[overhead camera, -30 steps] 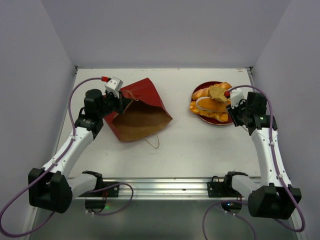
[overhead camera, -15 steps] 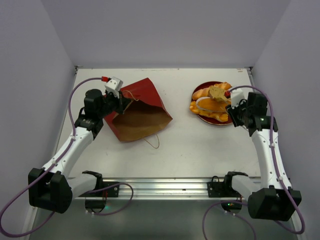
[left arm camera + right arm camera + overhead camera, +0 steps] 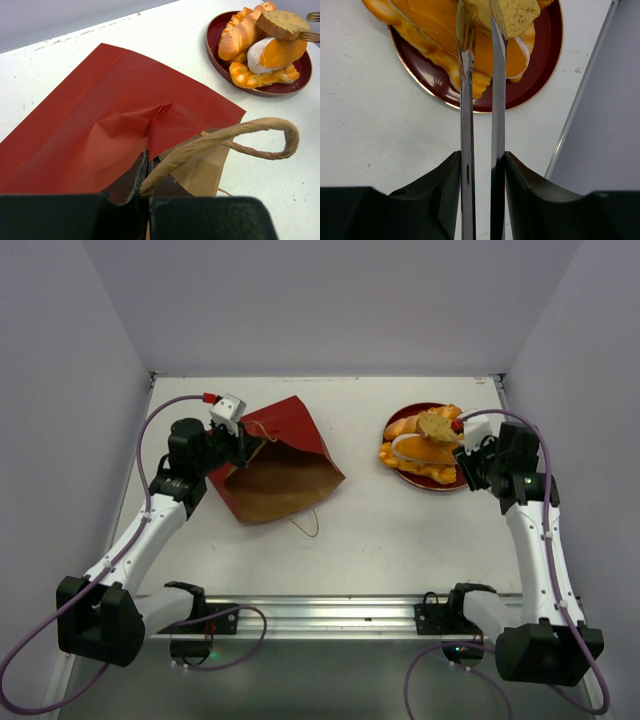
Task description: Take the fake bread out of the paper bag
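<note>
All visible fake bread (image 3: 425,445) is sitting piled on the red plate (image 3: 428,488), well apart from the paper bag (image 3: 285,455). At the top bun (image 3: 435,424), the right pincer (image 3: 480,20) is hovering narrowly parted; can't tell if it's gripping. Meanwhile the left pincer (image 3: 145,165) is clamping the bag's rim fully closed, holding it up above the desk (image 3: 400,540).
</note>
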Tool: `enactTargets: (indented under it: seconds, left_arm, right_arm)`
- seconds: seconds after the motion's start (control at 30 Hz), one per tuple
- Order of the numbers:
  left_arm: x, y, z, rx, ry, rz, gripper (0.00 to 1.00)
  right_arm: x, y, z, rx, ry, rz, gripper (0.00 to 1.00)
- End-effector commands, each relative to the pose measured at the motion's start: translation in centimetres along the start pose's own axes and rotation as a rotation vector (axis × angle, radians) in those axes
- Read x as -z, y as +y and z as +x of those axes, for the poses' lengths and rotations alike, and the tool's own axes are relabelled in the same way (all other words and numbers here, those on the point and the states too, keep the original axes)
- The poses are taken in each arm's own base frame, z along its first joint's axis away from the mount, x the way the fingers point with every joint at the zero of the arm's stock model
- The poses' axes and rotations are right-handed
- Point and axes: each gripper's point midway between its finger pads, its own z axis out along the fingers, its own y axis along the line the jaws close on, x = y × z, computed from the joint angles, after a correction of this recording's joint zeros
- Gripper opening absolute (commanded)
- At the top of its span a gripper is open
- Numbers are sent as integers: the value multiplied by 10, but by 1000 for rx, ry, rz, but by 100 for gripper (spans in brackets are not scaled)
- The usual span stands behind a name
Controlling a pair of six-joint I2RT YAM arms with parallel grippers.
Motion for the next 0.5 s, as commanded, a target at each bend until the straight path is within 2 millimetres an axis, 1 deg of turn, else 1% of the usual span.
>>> enactTargets:
  seconds: [0.0, 0.13, 0.23, 0.33, 0.37, 0.4, 0.47]
  left_arm:
    - [4, -3, -5, -25, -20, 14, 0]
    - [4, -4, -6, -26, -23, 16, 0]
    - [4, -4, -6, -26, -23, 16, 0]
    - [5, -4, -6, -29, -23, 16, 0]
    - [5, -4, -6, -30, -22, 16, 0]
    - [5, -4, -6, -40, -22, 17, 0]
    - [7, -4, -7, -60, -23, 20, 0]
  right_arm:
    - [19, -9, -30, 14, -114, 25, 42]
    - [30, 2, -36, 42, -163, -19, 41]
    - [37, 14, -38, 66, -190, -76, 41]
    - [46, 29, -40, 91, -220, -144, 41]
    - [48, 35, -38, 103, -219, -175, 41]
    - [52, 45, -41, 115, -243, -227, 41]
    - [55, 57, -38, 125, -244, -286, 40]
